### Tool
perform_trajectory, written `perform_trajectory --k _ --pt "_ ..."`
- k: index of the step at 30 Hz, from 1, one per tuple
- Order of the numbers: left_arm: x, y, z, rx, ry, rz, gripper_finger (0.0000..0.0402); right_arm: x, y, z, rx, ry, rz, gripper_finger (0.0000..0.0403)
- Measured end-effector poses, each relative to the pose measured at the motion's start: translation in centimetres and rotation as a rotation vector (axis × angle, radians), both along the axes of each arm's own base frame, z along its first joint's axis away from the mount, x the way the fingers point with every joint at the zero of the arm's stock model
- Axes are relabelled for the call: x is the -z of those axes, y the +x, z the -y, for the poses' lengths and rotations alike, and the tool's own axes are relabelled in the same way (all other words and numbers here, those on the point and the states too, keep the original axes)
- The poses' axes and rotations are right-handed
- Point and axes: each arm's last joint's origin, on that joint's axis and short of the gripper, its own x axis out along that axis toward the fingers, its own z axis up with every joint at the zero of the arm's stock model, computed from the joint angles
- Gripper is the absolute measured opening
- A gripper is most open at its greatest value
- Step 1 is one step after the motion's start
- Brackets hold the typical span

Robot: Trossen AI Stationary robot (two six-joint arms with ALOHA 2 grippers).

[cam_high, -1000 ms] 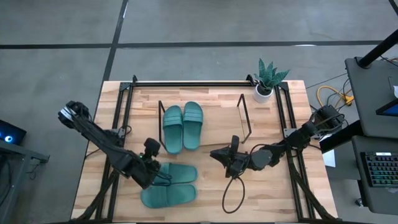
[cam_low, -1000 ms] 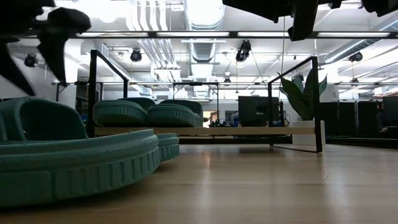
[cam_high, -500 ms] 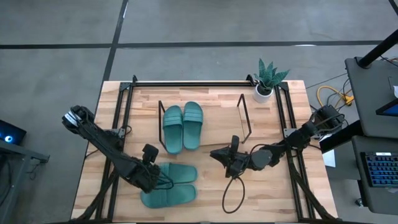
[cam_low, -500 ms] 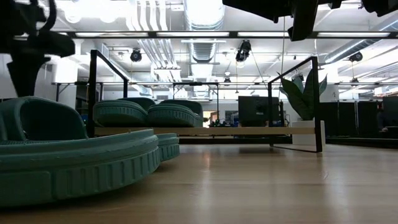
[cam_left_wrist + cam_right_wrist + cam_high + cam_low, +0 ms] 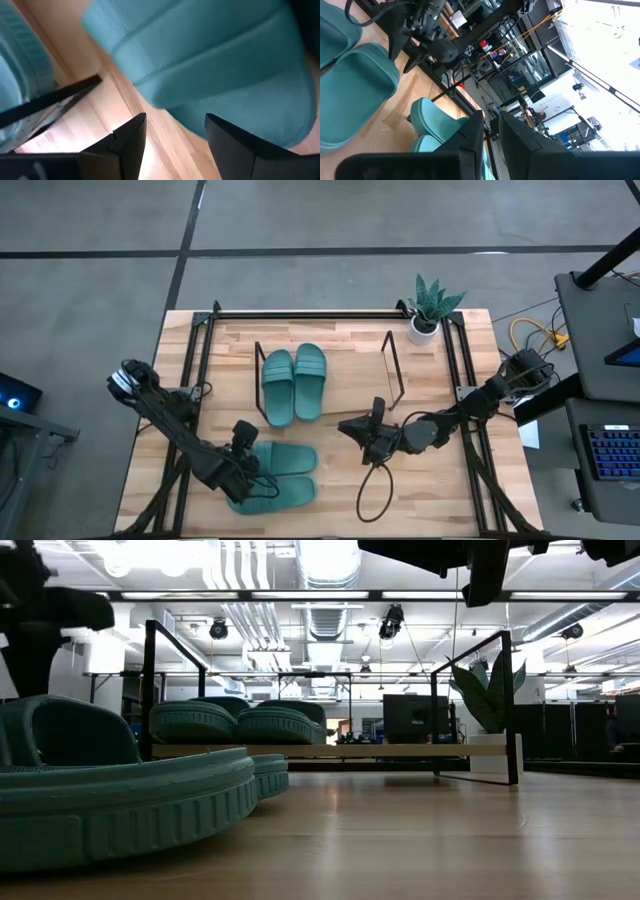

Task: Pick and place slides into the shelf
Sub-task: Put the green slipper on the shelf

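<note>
Two teal slides (image 5: 293, 384) lie side by side on the shelf (image 5: 392, 370), soles on its wood base; they also show in the low view (image 5: 240, 725). Two more slides (image 5: 285, 457) (image 5: 272, 495) lie on the table near its near edge. My left gripper (image 5: 248, 473) is open and low over the left ends of these two. In the left wrist view its gripper (image 5: 175, 137) has a slide (image 5: 220, 65) close ahead. My right gripper (image 5: 345, 426) is shut and empty, right of the table slides. My left gripper comes slanting down from the table's left, its open fingers (image 5: 127, 140) at the rounded end of a table slide (image 5: 280, 115). I cannot tell whether they touch it. The slide lies flat on the table.
A potted plant (image 5: 428, 308) stands at the far right corner. Black frame rails (image 5: 200, 370) run along the table's left, right and far sides. A black cable loop (image 5: 375, 490) hangs from my right arm.
My left gripper has gone toward the table's near edge and down, onto the left ends of the two table slides. The slides have stayed where they were.
</note>
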Motion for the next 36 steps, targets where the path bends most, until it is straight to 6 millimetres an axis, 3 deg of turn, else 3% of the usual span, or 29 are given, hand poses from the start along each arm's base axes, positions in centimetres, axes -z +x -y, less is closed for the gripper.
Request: perform_trajectory --k 12,19,26,36 --pt "0.1 0.7 0.4 0.009 0.016 0.11 0.0187 0.0 0.0 0.0 0.0 0.001 0.0 0.0052" --pt "1.8 -0.5 -0.2 0.02 0.051 0.071 0.0187 0.0 0.0 0.0 0.0 0.002 0.0 0.0052" --pt "1.5 -0.7 0.6 0.052 0.114 0.202 0.0187 0.0 0.0 0.0 0.0 0.003 0.0 0.0052" --pt "2.8 -0.6 0.6 0.042 0.072 0.275 0.0187 0.0 0.0 0.0 0.0 0.01 0.001 0.0052"
